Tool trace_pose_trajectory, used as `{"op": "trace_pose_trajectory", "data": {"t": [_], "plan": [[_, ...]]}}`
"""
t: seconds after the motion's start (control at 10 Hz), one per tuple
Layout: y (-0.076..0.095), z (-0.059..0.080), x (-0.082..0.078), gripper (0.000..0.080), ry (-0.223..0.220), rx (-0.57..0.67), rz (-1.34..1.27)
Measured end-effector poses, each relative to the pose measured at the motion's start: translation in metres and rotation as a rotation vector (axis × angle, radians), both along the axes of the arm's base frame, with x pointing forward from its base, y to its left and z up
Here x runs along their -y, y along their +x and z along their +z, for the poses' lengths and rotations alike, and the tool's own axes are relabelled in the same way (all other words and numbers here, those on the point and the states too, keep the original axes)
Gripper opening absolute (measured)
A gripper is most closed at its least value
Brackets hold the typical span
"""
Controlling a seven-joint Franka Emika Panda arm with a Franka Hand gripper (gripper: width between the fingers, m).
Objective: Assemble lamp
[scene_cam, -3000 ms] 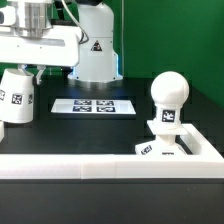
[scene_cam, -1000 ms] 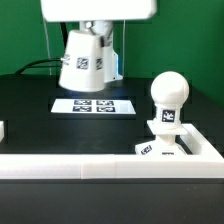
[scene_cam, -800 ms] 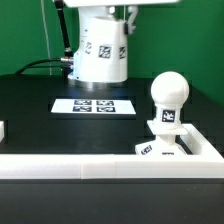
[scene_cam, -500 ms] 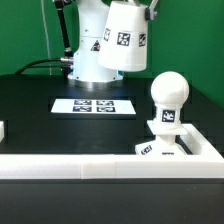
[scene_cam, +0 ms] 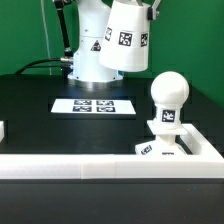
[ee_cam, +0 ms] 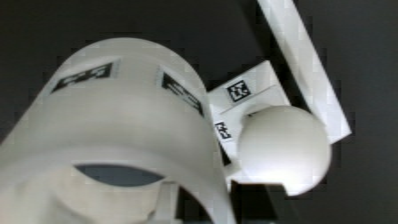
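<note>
Shade (scene_cam: 127, 38) carried from bench's far left side to high up, tilted, since three seconds ago; unchanged over last half second. Bulb (scene_cam: 169, 92) seated on base (scene_cam: 168, 140) near bench's front right corner. Step judged: shade being brought over bulb. Next move calls for levelling and centring shade above bulb before lowering. Tool state is closed on shade: finger visible at its rim in exterior view. Wrist view alone shows shade's open mouth (ee_cam: 128, 178) beside bulb (ee_cam: 281, 150); exterior view alone shows height gap and marker board (scene_cam: 92, 105).

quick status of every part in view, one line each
shade: lifted off the table, tilted, held up by the arm above and to the exterior view's left of the bulb
bulb: upright, seated on the base, uncovered
base: flat on the table against the white wall
marker board: flat on the table
jaws: gripping the shade's rim
</note>
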State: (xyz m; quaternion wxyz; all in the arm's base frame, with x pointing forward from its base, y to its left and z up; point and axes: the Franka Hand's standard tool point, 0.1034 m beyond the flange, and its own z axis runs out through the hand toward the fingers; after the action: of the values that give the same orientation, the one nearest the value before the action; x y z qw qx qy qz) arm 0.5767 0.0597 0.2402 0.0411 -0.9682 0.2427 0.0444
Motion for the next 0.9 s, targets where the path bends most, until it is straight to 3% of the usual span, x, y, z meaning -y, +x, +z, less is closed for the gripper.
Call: {"op": "trace_pose_trajectory", "data": {"t": [0.2, 0.4, 0.6, 0.9], "plan": [[0.02, 0.012, -0.018, 0.0044, -0.002, 0.039, 0.016], [0.038, 0.015, -0.035, 0.0044, -0.005, 0.081, 0.041], [0.049, 0.006, -0.05, 0.0044, -0.012, 0.082, 0.063], [0.054, -0.018, -0.057, 0.0044, -0.022, 0.09, 0.098]]}}
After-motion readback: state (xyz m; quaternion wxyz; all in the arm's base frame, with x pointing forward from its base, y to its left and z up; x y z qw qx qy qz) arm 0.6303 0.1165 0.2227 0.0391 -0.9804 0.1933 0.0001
